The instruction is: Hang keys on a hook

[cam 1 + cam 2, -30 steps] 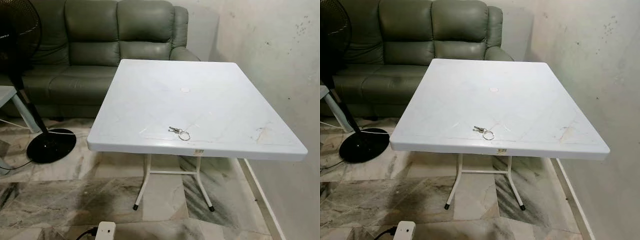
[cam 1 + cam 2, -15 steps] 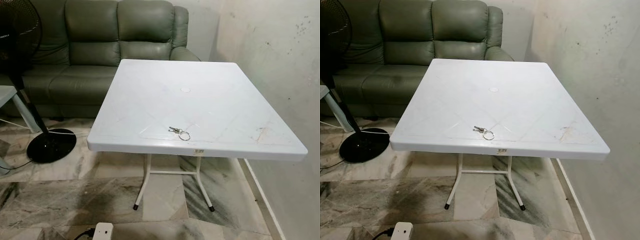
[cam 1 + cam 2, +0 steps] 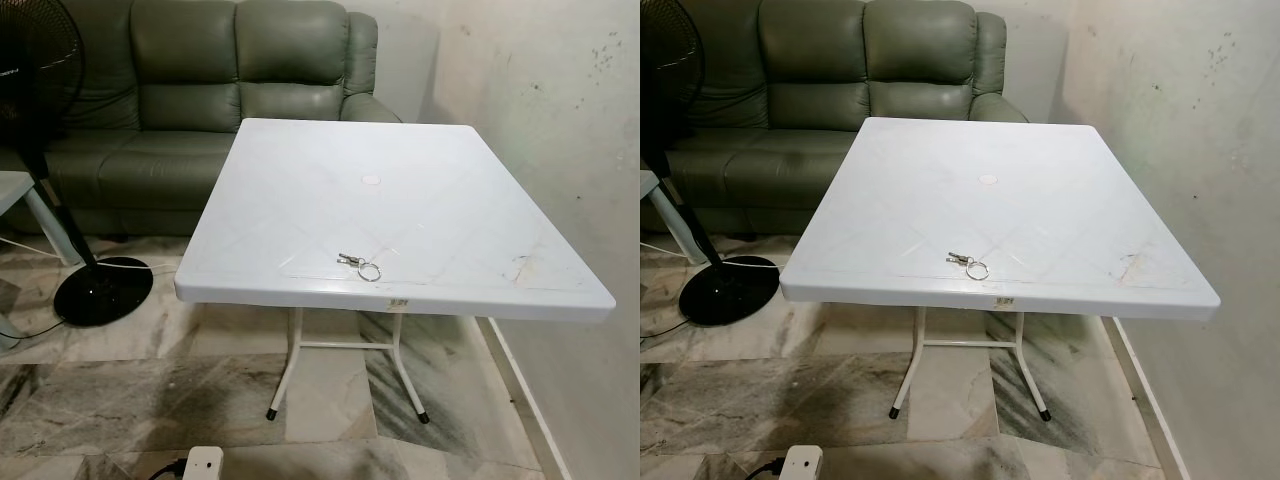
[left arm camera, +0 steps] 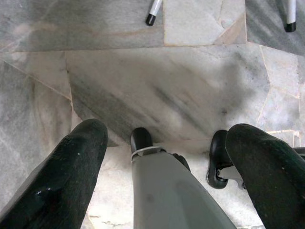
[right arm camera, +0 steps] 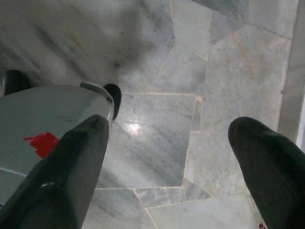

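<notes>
A small bunch of keys (image 3: 358, 264) on a metal ring lies on the white plastic table (image 3: 420, 190), close to its near edge and a little left of the middle. My left gripper (image 4: 167, 131) hangs low over the marble floor, beside my own leg, with its fingers spread open and nothing between them. Over the floor tiles my right gripper (image 5: 169, 124) hangs the same way, open and holding nothing. Both are well below the tabletop and apart from the keys.
A green leather sofa (image 3: 200, 90) stands behind the table. A black standing fan (image 3: 100, 290) and a small table corner (image 3: 10, 190) are at the left. A stained wall (image 3: 560, 120) runs along the right. A white box (image 3: 205, 463) in view is part of my left arm.
The keys and the table have stayed put. The head view has shifted very slightly.
</notes>
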Robot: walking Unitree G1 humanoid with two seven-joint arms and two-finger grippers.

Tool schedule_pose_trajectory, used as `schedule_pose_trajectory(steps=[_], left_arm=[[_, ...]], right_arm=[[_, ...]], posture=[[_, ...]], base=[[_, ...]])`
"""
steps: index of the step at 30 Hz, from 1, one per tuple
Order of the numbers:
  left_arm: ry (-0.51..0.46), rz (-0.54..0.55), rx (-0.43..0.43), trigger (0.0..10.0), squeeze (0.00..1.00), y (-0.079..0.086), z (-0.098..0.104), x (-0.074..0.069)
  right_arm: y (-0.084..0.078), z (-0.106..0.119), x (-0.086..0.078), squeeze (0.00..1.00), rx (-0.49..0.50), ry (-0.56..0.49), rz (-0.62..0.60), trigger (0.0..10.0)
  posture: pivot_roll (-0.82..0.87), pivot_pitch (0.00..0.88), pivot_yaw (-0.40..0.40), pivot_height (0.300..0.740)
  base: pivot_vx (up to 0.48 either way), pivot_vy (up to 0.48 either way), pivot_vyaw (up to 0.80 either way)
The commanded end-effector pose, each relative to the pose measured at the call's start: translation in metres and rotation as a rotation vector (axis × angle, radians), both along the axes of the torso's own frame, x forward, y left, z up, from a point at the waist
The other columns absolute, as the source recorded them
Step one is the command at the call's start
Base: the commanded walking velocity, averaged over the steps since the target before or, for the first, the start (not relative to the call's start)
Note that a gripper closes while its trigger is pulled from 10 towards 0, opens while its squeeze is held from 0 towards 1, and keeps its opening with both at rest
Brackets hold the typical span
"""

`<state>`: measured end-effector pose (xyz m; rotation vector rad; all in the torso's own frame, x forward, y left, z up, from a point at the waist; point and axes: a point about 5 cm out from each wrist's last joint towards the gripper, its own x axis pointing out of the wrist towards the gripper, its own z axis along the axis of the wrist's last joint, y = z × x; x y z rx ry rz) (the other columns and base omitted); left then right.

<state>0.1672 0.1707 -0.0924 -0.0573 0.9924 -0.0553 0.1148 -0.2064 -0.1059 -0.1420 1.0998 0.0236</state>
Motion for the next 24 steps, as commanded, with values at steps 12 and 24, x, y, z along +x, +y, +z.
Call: schedule_pose_trajectory(steps=[12,24], left_arm=[[-0.252,0.053,-0.059,10.0,0.00,0.013,0.027,0.041],[-0.712,0.023,-0.117,10.0,0.00,0.003,0.095,0.113]], right_arm=[[-0.004,0.027,0.056,0.00,0.049,-0.284,0.034,10.0],[0.017,0.101,0.148,0.00,0.179,-0.809,0.057,10.0]], posture=[[0.03,0.000,-0.053,0.740],[0.04,0.000,-0.060,0.740]], base=[[0.000,0.000,0.00],[0.000,0.000,0.00]])
